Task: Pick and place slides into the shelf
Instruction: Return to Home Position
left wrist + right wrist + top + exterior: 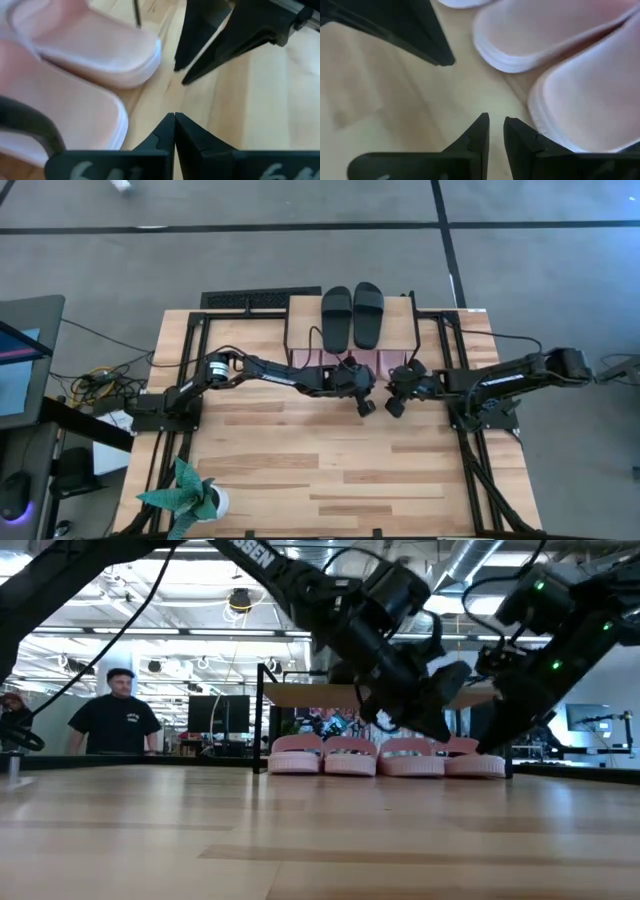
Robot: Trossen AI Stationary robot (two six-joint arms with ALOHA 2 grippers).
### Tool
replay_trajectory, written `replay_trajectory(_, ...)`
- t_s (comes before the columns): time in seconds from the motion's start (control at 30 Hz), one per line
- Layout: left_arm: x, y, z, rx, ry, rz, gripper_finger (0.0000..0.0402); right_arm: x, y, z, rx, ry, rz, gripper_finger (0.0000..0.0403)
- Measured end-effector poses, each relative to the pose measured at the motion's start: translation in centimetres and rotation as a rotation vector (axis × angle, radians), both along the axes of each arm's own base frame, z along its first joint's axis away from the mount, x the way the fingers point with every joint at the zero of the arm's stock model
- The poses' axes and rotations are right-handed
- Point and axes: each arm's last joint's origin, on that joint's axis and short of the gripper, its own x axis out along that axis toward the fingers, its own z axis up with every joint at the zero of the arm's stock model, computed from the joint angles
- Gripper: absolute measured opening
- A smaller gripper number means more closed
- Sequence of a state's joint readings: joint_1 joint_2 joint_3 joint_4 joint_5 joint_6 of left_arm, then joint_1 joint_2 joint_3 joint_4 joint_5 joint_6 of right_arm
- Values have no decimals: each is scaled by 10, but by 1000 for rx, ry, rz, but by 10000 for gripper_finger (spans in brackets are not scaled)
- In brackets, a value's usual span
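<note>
Bright, even overhead light; faint shadows underneath.

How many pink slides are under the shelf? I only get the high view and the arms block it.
Observer: Four pink slides. The low view shows them side by side in one row under the shelf.
Operator: Is the left pincer holding anything?
Observer: No, the left pincer is fully shut and empty, as its wrist view shows.
Operator: And the right one?
Observer: The right pincer is empty too, open by only a narrow gap.
</note>
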State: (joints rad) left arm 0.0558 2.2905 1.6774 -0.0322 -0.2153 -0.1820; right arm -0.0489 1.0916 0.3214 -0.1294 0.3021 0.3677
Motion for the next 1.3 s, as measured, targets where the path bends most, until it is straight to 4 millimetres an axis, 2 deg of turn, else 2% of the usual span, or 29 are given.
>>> replay_trajectory(0.17,5,-12,29,59,45,-72,0,-8,11,17,15,-89,65,48)
replay_trajectory(0.33,3,-19,87,135,1,-133,0,-18,21,41,17,-233,135,48)
replay_trajectory(0.57,-18,-18,165,206,-138,-131,0,-31,28,86,-2,-446,216,48)
replay_trajectory(0.7,-35,-17,197,242,-189,-71,0,-41,29,110,-25,-556,248,48)
replay_trajectory(0.87,-64,-15,228,283,-158,-3,0,-49,28,138,-55,-660,261,48)
replay_trajectory(1.0,-89,-14,245,291,-99,26,0,-57,26,157,-76,-732,264,48)
replay_trajectory(1.1,-107,-14,252,349,-5,24,0,-64,25,167,-84,-779,260,48)
replay_trajectory(1.2,-129,-13,256,384,130,22,0,-72,23,175,-182,-798,283,48)
replay_trajectory(1.3,-148,-15,259,311,182,42,0,-80,23,178,-190,-832,305,48)
